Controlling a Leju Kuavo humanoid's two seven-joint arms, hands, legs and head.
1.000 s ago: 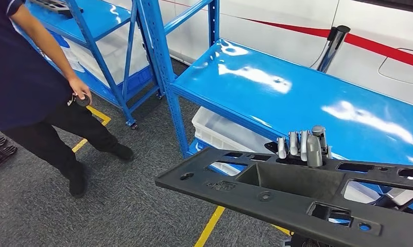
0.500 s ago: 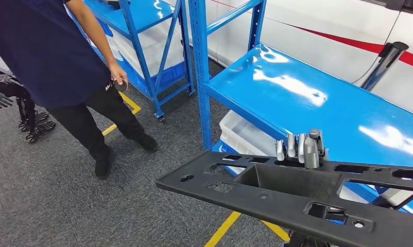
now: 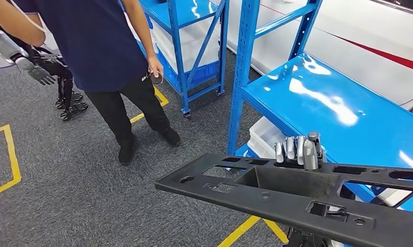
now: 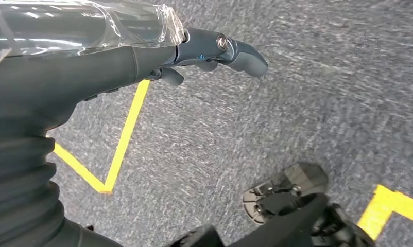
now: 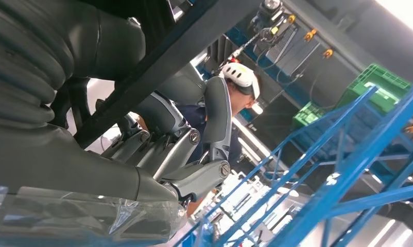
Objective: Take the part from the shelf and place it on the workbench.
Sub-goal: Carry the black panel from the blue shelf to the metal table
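A long black plastic part with several cut-outs stretches across the lower right of the head view, held level in the air. My right hand grips its far edge, fingers hooked over the top. In the right wrist view the same hand wraps its fingers around the dark bar of the part. The blue shelf lies just behind the part. My left hand hangs over the grey carpet, holding nothing, its fingers loosely apart.
A person in dark clothes stands at the upper left on the carpet, holding a small dark object. A second blue rack stands behind them. A white bin sits under the shelf. Another robot's hand shows at the far left. Yellow floor lines mark the carpet.
The background has shifted right, so the camera has turned left. The part and my right hand keep their place in the picture. More carpet and the person's body have come into view.
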